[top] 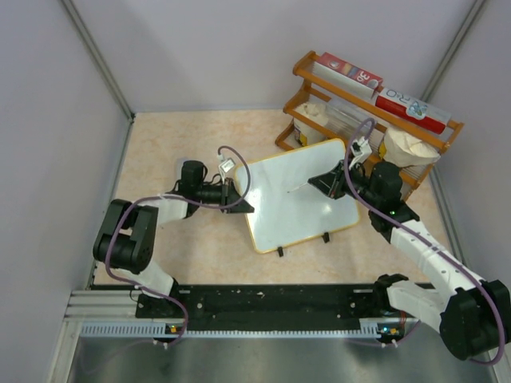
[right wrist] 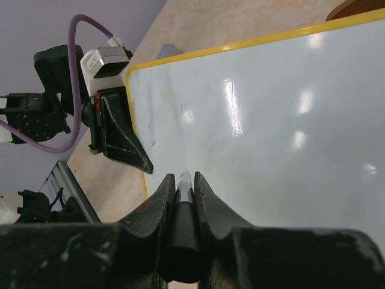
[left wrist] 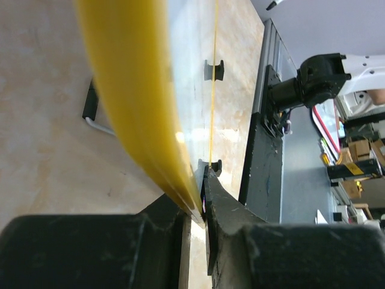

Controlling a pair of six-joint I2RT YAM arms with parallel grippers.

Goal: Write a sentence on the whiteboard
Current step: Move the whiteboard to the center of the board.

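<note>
Beige counter [top: 200, 144] carries the whiteboard [top: 299, 203], its yellow edge pinched between the closed left gripper [left wrist: 203, 208]. The right gripper [right wrist: 183, 179], poised just over the board's face, is clamped on a marker [right wrist: 180, 226]. Stiff, light and glossy, the board probably slips easily; the edge looks the safest hold.

nothing legible; the large white print on the right red box [top: 411, 110] is too blurred to read

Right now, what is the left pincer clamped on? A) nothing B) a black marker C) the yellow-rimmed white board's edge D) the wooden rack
C: the left pincer grips the yellow rim of the glossy white rectangular whiteboard; the black marker sits in the right pincer.
</note>
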